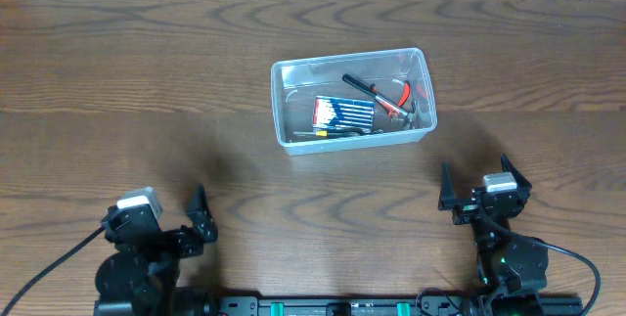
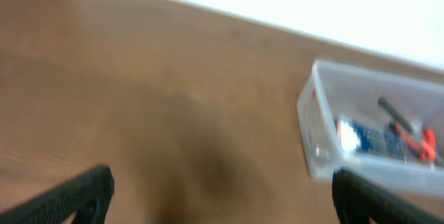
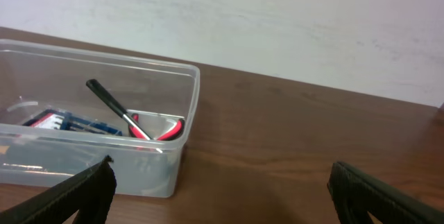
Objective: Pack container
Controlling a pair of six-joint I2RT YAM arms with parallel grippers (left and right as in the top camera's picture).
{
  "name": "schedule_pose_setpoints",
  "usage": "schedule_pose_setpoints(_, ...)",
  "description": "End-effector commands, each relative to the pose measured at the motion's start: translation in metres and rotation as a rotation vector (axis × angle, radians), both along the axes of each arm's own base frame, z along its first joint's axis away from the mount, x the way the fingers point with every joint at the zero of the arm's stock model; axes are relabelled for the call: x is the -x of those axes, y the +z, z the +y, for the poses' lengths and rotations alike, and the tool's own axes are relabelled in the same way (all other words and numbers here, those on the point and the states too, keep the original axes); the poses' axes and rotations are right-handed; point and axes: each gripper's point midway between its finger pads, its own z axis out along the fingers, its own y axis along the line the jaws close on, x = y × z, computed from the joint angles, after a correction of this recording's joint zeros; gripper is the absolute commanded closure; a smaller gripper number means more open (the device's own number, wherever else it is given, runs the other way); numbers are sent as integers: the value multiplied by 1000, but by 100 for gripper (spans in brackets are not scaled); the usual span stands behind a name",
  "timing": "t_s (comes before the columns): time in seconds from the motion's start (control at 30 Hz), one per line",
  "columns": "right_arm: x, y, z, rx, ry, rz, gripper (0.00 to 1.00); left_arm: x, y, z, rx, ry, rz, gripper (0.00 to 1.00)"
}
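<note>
A dark brown bench (image 1: pixel 137 71) of wood-grain board fills the overhead view, and its far edge meets a pale wall (image 3: pixel 277 23). One thing rests directly on it: a clear, see-through plastic rectangular container (image 1: pixel 278 111) with rounded corners and a thick rim. It stands upright just right of centre, towards the far side, slightly askew to the bench's edges.

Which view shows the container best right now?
Overhead: the whole container shows from above, contents included. Right wrist catches one end from the side; left wrist shows it blurred and cut off by the frame.
</note>
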Motion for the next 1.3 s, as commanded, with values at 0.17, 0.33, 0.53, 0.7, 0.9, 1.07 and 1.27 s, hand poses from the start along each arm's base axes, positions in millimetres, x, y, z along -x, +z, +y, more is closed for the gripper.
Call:
schedule_pose_setpoints(0.17,0,-1,-1,10,-2,-3,0,-39,-7,6,-82,5,-247,2)
schedule_pose_setpoints(0.33,0,-1,-1,10,-2,-3,1,-55,-4,7,-215,-10,-383,2)
schedule_pose_setpoints(0.53,0,-1,-1,10,-2,-3,1,-63,-24,6,-230,-15,-408,2)
schedule_pose_setpoints(0.7,0,-1,-1,10,-2,-3,1,-64,-52,-7,-232,-87,-300,2)
schedule_pose_setpoints(0.9,0,-1,-1,10,-2,-3,1,-60,-74,-33,-264,-243,-230,2)
schedule_pose_setpoints(1.07,0,-1,-1,10,-2,-3,1,-60,-73,-34,-269,-249,-234,2)
schedule_pose_setpoints(1.27,0,-1,-1,10,-2,-3,1,-60,-73,-34,-268,-249,-234,2)
